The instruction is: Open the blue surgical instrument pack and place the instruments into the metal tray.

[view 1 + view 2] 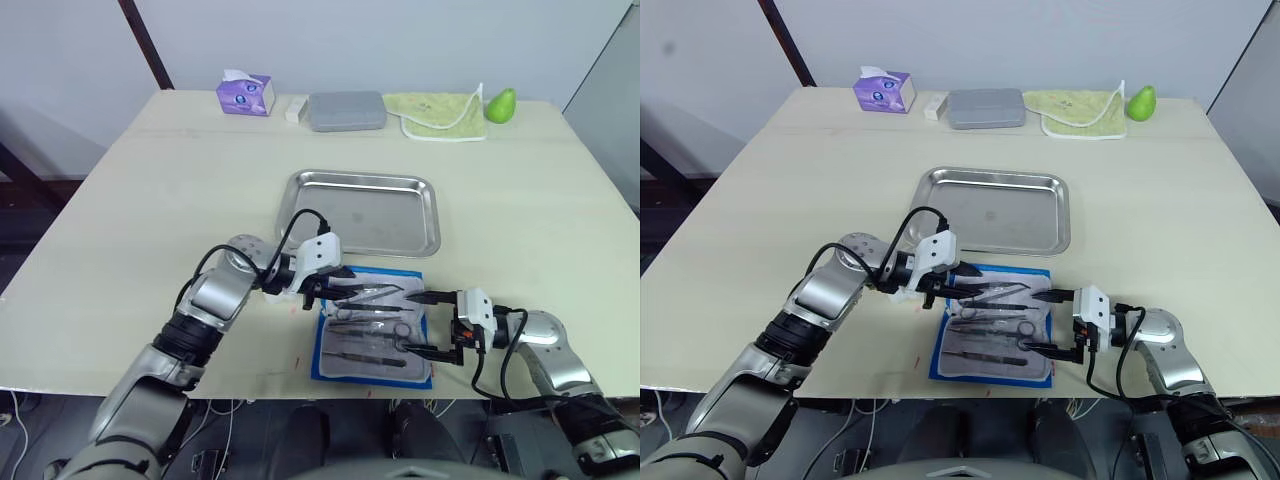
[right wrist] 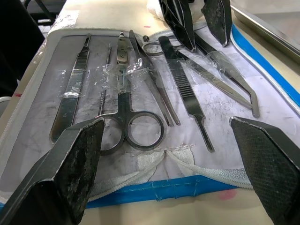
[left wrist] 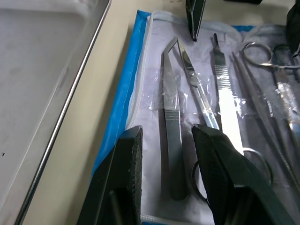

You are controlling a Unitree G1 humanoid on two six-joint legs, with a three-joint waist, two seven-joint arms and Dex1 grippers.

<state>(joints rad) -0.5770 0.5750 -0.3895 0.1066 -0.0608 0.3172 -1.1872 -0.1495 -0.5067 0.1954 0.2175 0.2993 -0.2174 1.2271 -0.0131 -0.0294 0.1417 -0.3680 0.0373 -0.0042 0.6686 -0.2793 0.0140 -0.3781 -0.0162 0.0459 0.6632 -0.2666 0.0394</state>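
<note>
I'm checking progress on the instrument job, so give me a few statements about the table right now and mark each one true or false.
1. The blue surgical instrument pack lies open on the table. True.
2. The metal tray already holds several instruments. False: it holds none; the instruments all lie on the pack's lining.
3. The left tool is open over the angled tweezers. True.
4. The right tool is shut on scissors. False: it is open and holds nothing.
5. The tissue box stands inside the tray. False: it stands at the table's far edge.
</note>
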